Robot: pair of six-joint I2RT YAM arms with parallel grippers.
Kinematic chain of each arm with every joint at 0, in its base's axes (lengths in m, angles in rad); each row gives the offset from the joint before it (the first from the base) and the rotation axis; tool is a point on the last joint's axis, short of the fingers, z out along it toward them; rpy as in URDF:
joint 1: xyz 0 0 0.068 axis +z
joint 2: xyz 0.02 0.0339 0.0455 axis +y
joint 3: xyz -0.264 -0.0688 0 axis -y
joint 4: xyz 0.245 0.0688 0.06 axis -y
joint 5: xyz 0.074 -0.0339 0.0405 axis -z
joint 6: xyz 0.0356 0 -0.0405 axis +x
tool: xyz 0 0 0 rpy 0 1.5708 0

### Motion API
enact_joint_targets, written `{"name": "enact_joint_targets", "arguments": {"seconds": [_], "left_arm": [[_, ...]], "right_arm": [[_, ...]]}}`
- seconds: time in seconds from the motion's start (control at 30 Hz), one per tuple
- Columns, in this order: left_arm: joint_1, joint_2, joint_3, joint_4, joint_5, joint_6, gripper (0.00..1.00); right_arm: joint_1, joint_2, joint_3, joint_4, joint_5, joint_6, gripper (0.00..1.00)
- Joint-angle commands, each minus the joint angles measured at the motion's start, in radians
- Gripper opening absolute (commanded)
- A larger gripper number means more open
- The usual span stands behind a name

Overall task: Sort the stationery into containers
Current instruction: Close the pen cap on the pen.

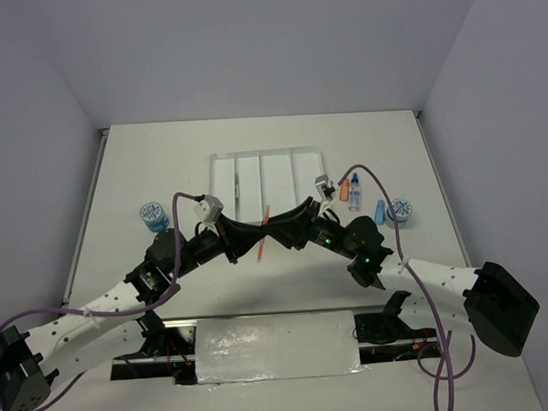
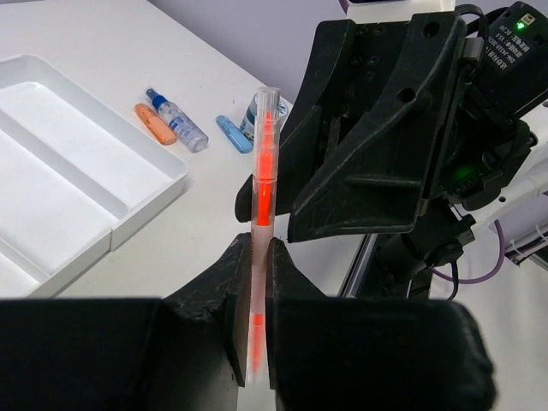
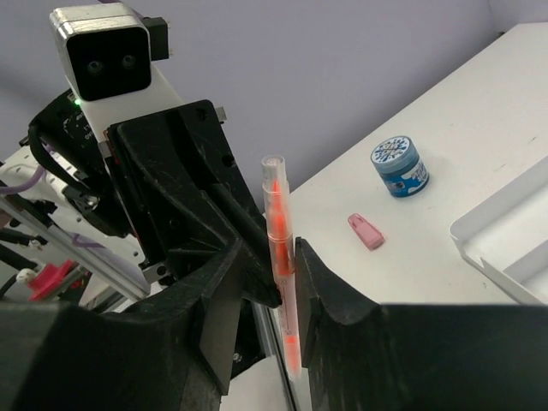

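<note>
**Top view.** Your two arms meet nose to nose in front of the near edge of the white tray (image 1: pixel 220 171). The left claw (image 1: pixel 251 232) and the right claw (image 1: pixel 277 226) both sit at the orange pen (image 1: pixel 261 250). The pen stands between them, off the table (image 1: pixel 145 166), and its ends stick out past the black fingers. One blue-white jar (image 1: pixel 152 214) sits on the table left of the tray. To the right of the tray lie an orange capsule (image 1: pixel 352 191), a small bottle (image 1: pixel 356 205), a blue capsule (image 1: pixel 379 212) and a second jar (image 1: pixel 401 209).

**Left wrist view.** The left claw is pressed together on the lower part of the pen, one finger touching each side. The pen rises straight up out of this pinch. Its upper half lies against the front of the right claw, which fills the right of the view. Behind, the tray lies at the left, with the capsules, bottle and jar beyond its corner.

**Right wrist view.** The pen stands upright between the right claw's two fingers. The fingers sit close on either side, but you cannot tell whether they press it or stand just apart. The left claw reaches in from the upper left and meets the pen near its middle. On the table beyond are a pink capsule (image 3: pixel 366 231), a jar and a corner of the tray.
</note>
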Motion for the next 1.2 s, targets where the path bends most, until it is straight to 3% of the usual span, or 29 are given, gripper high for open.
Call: {"name": "enact_joint_targets", "arguments": {"seconds": [0.0,0.03,0.17,0.27,0.33,0.37,0.47,0.5,0.63,0.67,0.83,0.9,0.97,1.0,1.03,1.1,1.17], "left_arm": [[0.006,-0.009,0.05,0.079,-0.02,0.024,0.0],[0.006,-0.012,0.051,0.079,-0.017,0.024,0.0],[0.006,-0.008,0.06,0.076,-0.002,0.024,0.0],[0.006,0.004,0.065,0.07,0.015,0.024,0.02],[0.006,0.018,0.07,0.062,0.027,0.026,0.13],[0.006,0.024,0.071,0.061,0.033,0.026,0.28],[0.006,0.044,0.073,0.065,0.059,0.021,0.53],[0.006,0.058,0.073,0.067,0.065,0.021,0.53],[0.006,0.084,0.067,0.081,0.079,0.009,0.3],[0.006,0.09,0.061,0.088,0.081,0.007,0.2],[0.006,0.089,0.056,0.099,0.079,-0.004,0.02],[0.006,0.087,0.059,0.097,0.081,-0.001,0.0],[0.006,0.081,0.061,0.096,0.084,-0.001,0.0],[0.006,0.078,0.061,0.091,0.085,0.003,0.0],[0.006,0.075,0.059,0.09,0.084,0.003,0.0],[0.006,0.061,0.056,0.087,0.084,0.006,0.0],[0.006,0.049,0.05,0.084,0.087,0.007,0.0]], "right_arm": [[0.015,-0.005,0.045,0.013,-0.044,-0.012,0.36],[0.014,-0.003,0.044,0.016,-0.044,-0.011,0.34],[0.014,-0.002,0.042,0.023,-0.044,-0.009,0.1],[0.015,-0.009,0.041,0.023,-0.037,-0.012,0.04],[0.014,-0.017,0.036,0.026,-0.037,-0.015,0.02],[0.014,-0.02,0.034,0.031,-0.037,-0.017,0.02],[0.014,-0.036,0.033,0.025,-0.037,-0.029,0.02],[0.014,-0.046,0.033,0.022,-0.036,-0.032,0.02],[0.014,-0.069,0.041,-0.007,-0.03,-0.05,0.02],[0.014,-0.077,0.042,-0.012,-0.031,-0.05,0.02],[0.015,-0.088,0.044,-0.027,-0.03,-0.058,0.02],[0.014,-0.083,0.039,-0.02,-0.031,-0.055,0.04],[0.015,-0.083,0.033,0.0,-0.047,-0.055,0.17],[0.014,-0.085,0.03,-0.001,-0.047,-0.061,0.34],[0.014,-0.089,0.03,-0.012,-0.047,-0.064,0.42],[0.012,-0.098,0.034,-0.032,-0.041,-0.082,0.54],[0.014,-0.108,0.041,-0.064,-0.036,-0.098,0.59]]}}
